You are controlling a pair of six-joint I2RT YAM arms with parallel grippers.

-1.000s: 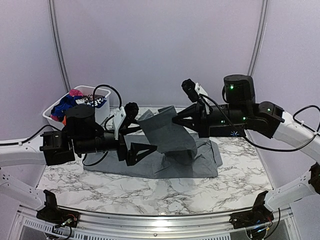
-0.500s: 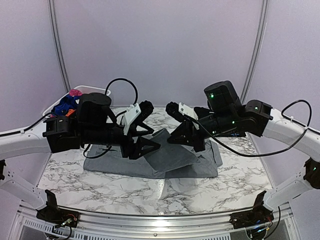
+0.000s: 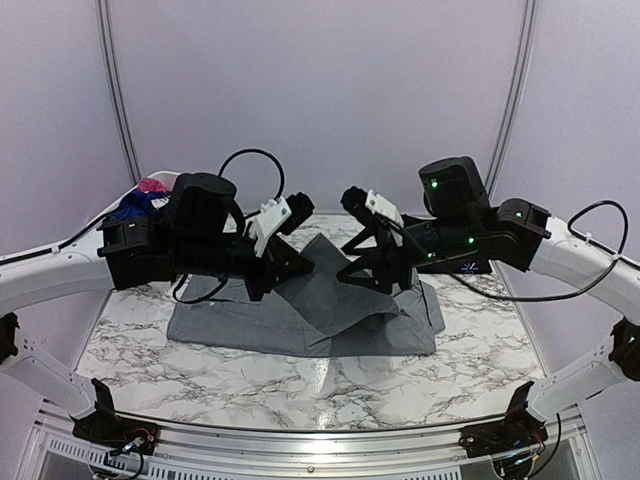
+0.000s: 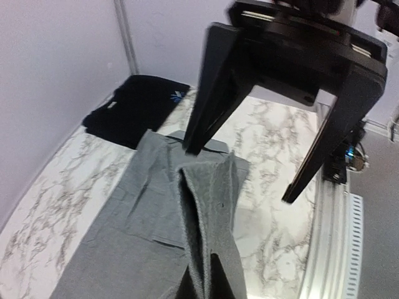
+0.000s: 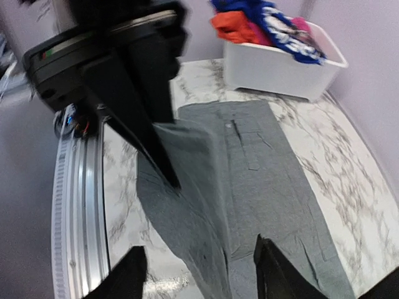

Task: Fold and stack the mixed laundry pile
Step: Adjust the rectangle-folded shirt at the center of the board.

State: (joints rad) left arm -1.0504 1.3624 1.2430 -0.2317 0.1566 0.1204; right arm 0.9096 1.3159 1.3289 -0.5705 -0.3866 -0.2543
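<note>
Mixed laundry pile point(image 3: 135, 207) shows from above as a blue and pink heap well behind the left gripper point(image 3: 285, 262). One piece of it, the grey shirt point(image 3: 300, 325), lies spread on the marble table point(image 3: 250, 385) beneath both sets of jaws. A flap of the shirt rises in a ridge between the grippers. The left jaws are closed on one edge of it; the right gripper point(image 3: 368, 280) stands just beside the other edge, jaws apart.

From the left wrist, the ridge of grey cloth runs straight into the closed left jaws at the bottom of the view. Ahead of them the right jaws hang wide, with nothing between them, over the far end of the shirt. Well beyond both lies a folded black garment point(image 4: 134, 109).

From the right wrist, its own fingertips point(image 5: 134, 277) stand either side of grey cloth below them and grip none of it. Ahead, the left jaws come to a shut point on the flap's edge. Beyond them a white basket point(image 5: 280, 71) holds blue, orange-red and pink pieces.

The flap hangs from a single pinch, I judge. Pulled across this way, it may skew, sag on the unheld side, or drag the whole shirt over the table. A thin pinch could also slip free. The grippers sit close, so a careless move could knock the fingers together.
</note>
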